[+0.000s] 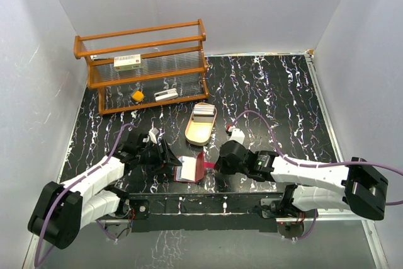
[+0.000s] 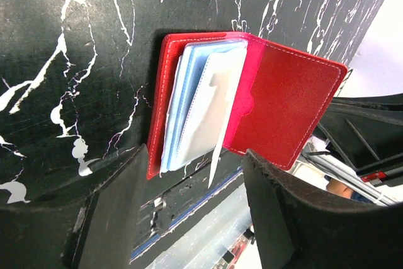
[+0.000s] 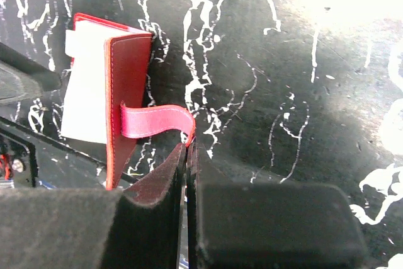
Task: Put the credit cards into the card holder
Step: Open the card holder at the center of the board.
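Observation:
The card holder (image 1: 194, 168) lies open near the table's front edge, dark red with pale blue inner pockets (image 2: 189, 92). A pale inner page stands up, its thin edge toward my left gripper's fingers. My left gripper (image 2: 195, 155) is open just in front of the card holder's near edge, its pads apart on either side of that edge. My right gripper (image 3: 187, 148) is shut on the card holder's red snap tab (image 3: 154, 121), holding the cover up. Credit cards (image 1: 203, 111) are stacked in the tan tray.
The tan oval tray (image 1: 199, 131) stands just behind the card holder. At the back left is a wooden rack (image 1: 145, 67) holding a white red-labelled box (image 1: 127, 62), a yellow item (image 1: 137, 96) and a white item (image 1: 165, 95). White walls enclose the table.

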### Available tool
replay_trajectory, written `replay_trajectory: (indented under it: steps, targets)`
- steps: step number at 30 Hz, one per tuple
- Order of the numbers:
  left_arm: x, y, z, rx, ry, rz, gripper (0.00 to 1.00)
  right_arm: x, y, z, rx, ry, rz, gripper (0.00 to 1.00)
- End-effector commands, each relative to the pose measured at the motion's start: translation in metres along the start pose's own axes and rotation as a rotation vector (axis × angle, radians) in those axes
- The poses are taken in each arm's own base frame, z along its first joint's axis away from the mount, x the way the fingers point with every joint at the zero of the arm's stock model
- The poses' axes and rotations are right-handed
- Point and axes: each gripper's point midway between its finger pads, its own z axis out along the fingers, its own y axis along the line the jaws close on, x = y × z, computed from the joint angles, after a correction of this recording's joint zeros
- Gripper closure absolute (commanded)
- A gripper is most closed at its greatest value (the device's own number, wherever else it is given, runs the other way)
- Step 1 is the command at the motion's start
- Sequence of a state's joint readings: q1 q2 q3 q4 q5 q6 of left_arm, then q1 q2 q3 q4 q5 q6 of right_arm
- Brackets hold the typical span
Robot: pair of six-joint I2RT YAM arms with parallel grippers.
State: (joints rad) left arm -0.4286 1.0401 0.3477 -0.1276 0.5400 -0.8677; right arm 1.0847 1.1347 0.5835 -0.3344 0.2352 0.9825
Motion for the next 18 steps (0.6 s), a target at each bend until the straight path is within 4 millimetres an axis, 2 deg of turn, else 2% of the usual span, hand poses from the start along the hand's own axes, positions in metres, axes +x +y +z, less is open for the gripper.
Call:
replay_trajectory:
  steps: [1,9,18]
  targets:
    - [0.006,-0.004,0.001,0.045,0.019,-0.016,0.41,-0.009,-0.006,-0.001,0.021,-0.055,0.025,1.0]
    - [0.006,-0.003,0.003,0.054,0.022,-0.016,0.41,-0.007,-0.014,-0.003,0.025,-0.07,0.052,1.0]
    - [0.008,0.002,0.006,0.044,0.026,-0.029,0.42,0.001,-0.032,0.001,0.095,-0.057,0.064,1.0]
